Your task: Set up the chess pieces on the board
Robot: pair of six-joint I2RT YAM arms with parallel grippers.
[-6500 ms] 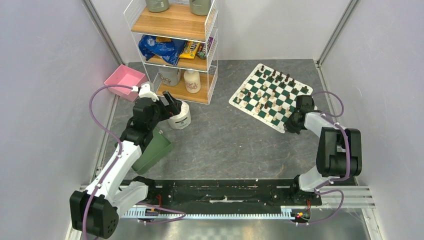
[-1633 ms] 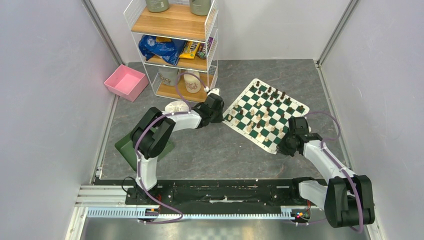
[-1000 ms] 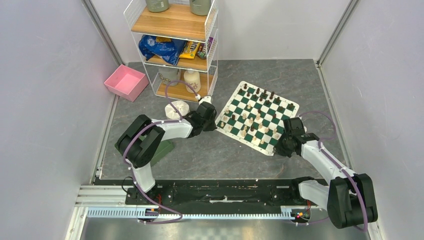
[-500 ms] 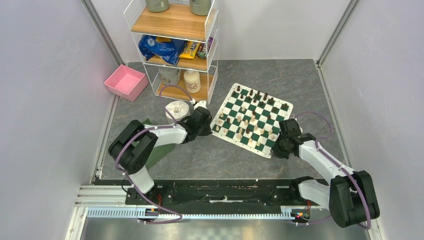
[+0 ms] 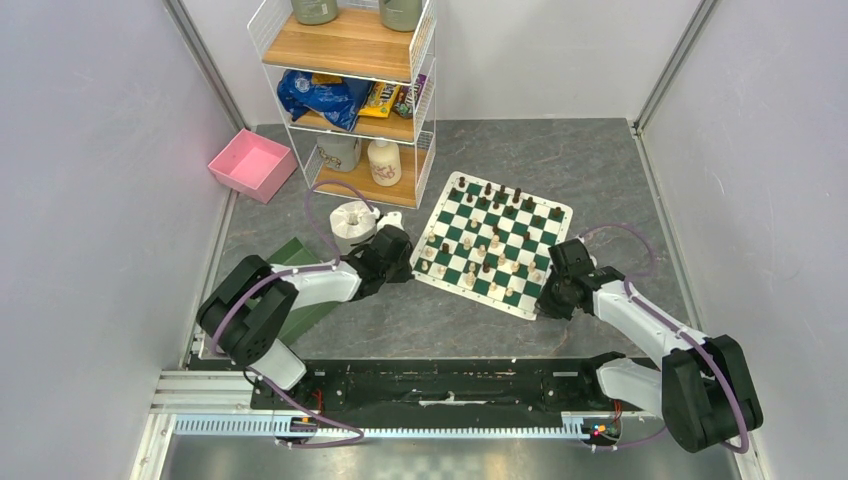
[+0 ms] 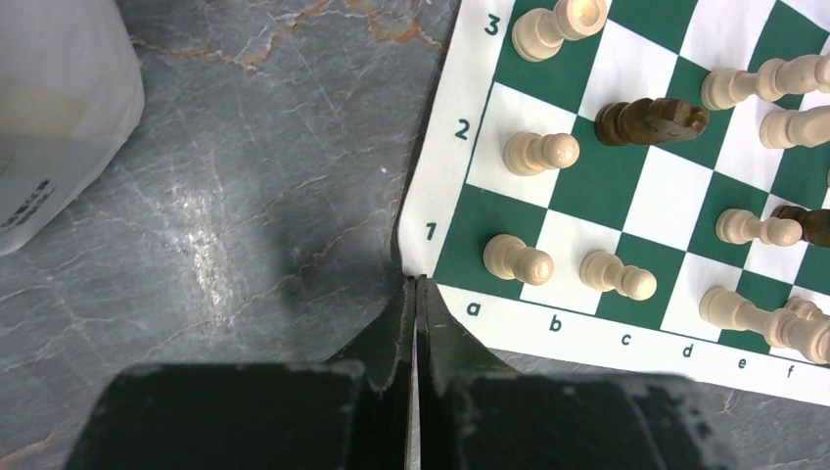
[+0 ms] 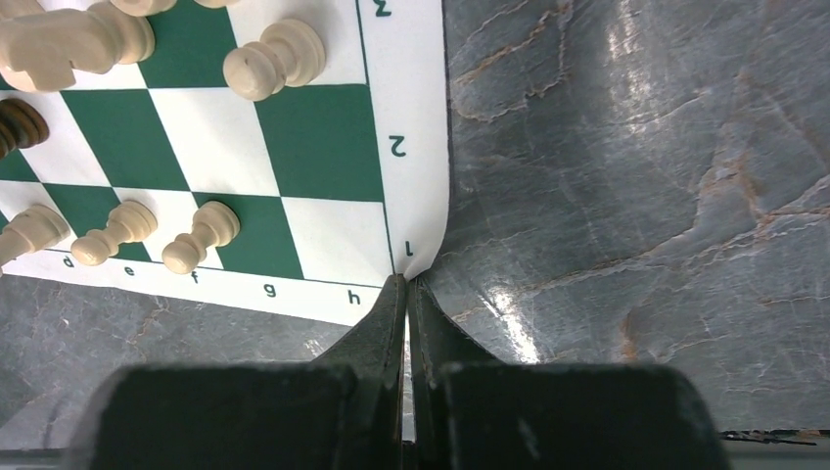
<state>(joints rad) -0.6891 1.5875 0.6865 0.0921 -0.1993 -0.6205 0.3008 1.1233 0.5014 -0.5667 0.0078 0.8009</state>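
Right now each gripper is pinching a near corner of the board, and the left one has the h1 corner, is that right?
Not quite. The left gripper pinches the a1 corner of the board; the left wrist view shows it. The right gripper has h1.

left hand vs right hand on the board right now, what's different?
Left hand pinches the board at its a1 corner; right hand pinches it at the h1 corner. Cream pieces sit on the squares right by the left hand; the squares nearest the right hand are bare. Shared: both are shut on the white border.
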